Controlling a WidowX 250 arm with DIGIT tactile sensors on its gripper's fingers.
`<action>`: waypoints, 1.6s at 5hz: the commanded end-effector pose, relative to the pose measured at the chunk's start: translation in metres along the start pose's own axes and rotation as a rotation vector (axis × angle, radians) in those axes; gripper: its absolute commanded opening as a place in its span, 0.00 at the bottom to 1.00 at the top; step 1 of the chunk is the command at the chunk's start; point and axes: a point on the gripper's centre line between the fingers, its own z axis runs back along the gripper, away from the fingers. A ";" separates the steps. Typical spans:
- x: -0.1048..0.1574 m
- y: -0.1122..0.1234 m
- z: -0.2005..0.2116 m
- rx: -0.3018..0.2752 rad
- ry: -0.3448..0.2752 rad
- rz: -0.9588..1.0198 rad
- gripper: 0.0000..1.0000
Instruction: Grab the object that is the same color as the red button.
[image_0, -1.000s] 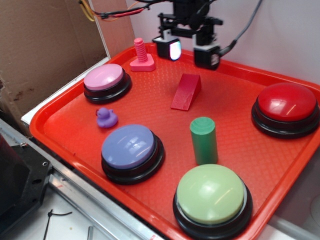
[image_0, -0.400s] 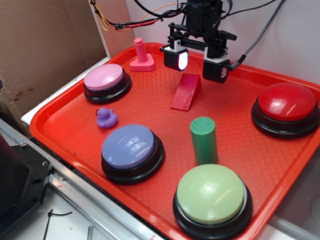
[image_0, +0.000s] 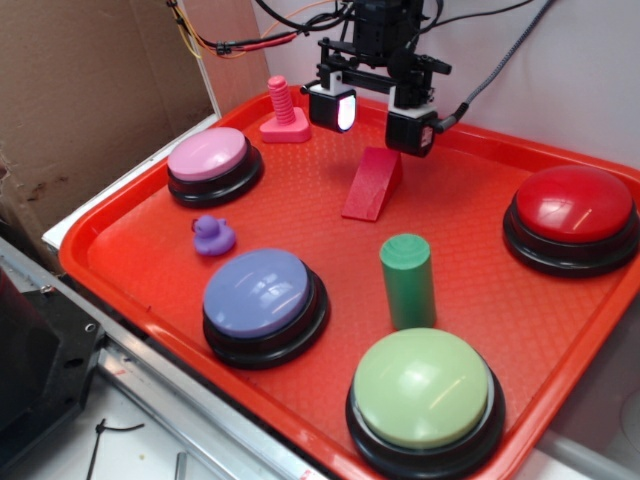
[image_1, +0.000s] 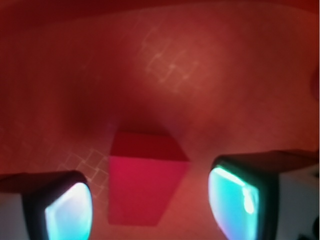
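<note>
Red wedge (image_0: 372, 184) slopes down toward green cylinder (image_0: 408, 281), lengthwise

Wedge (image_0: 373, 183) placed mid-tray (image_0: 470, 215), beneath gripper (image_0: 371, 118); cylinder (image_0: 407, 280) set in front; domed button (image_0: 572, 215) located right; bolt (image_0: 283, 112) behind-left.

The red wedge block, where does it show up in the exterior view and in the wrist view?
Exterior: the red wedge lies on the tray's far middle, just below the open end effector.
Wrist: the wedge sits low centre.
Shared landmark: the two glowing fingertip pads flank it.
</note>
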 end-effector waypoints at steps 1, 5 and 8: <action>-0.007 -0.006 -0.018 0.039 0.019 -0.038 0.87; -0.023 -0.008 0.033 0.021 -0.037 -0.067 0.00; -0.104 0.003 0.165 -0.149 -0.341 -0.027 0.00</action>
